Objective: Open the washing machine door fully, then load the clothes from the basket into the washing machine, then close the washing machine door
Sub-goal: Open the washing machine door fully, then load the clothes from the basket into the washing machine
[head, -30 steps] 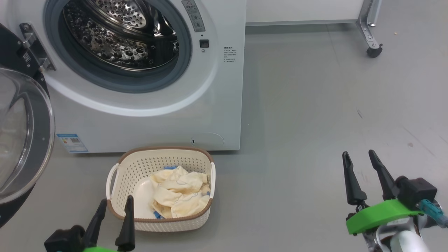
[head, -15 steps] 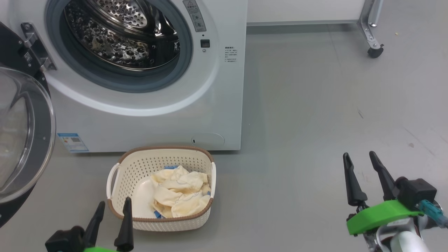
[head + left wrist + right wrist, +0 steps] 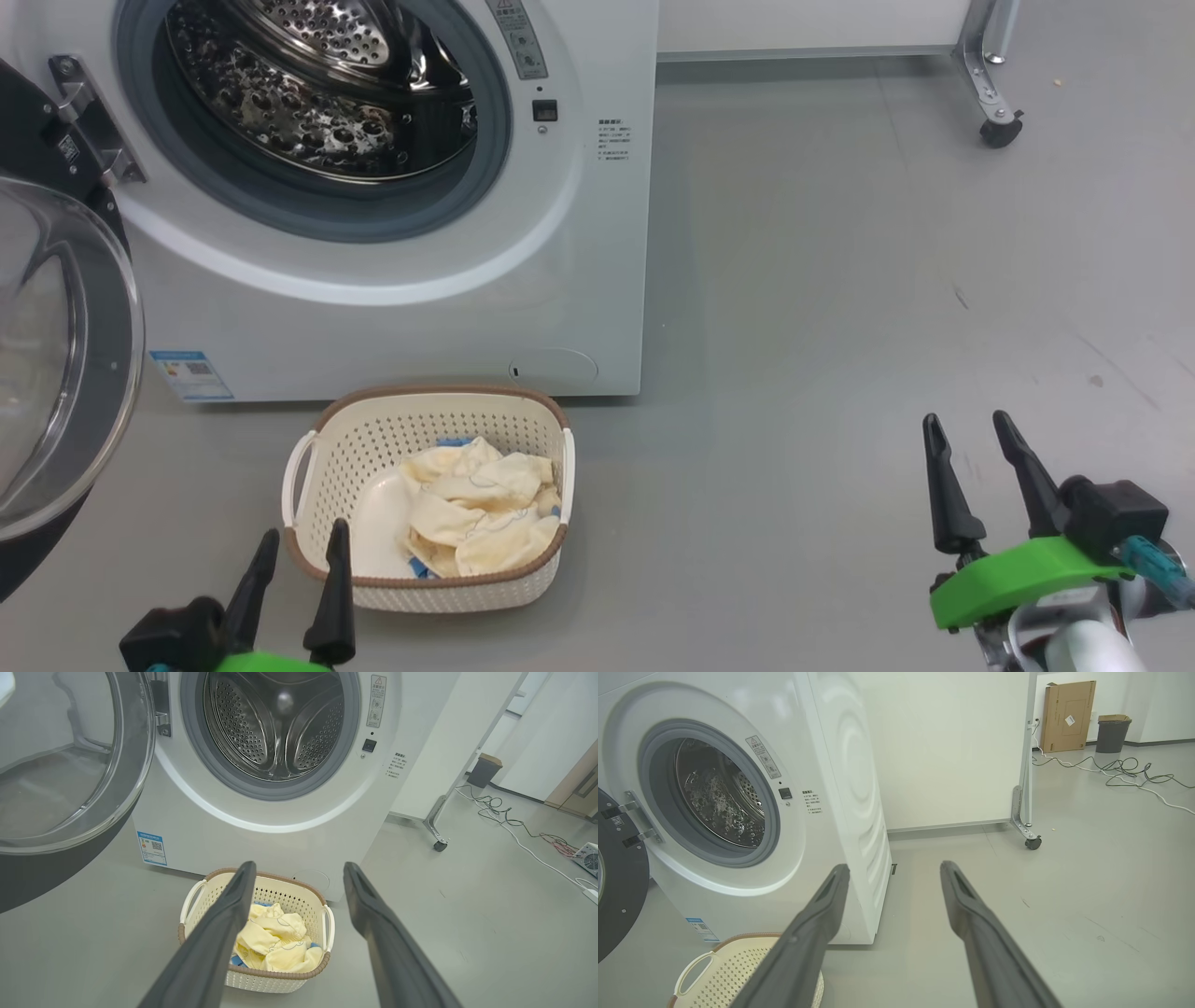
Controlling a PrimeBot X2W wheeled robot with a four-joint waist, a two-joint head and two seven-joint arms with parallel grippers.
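Down in the basket (image 3: 345, 448), heaped toward its right side: the clothes (image 3: 481, 509), cream-yellow with blue trim. Basket on the grey floor (image 3: 794, 327), just before the washing machine (image 3: 392, 317). Drum mouth uncovered; washing machine door (image 3: 65, 373) swung wide out to the left. Near the basket's near-left corner, left gripper (image 3: 304, 528), fingers spread, gripping nothing. Well apart to the right, right gripper (image 3: 964, 418), likewise spread and empty.

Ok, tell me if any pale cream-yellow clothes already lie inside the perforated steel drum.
No: the perforated steel drum shows bare metal, and the clothes lie in the cream basket.
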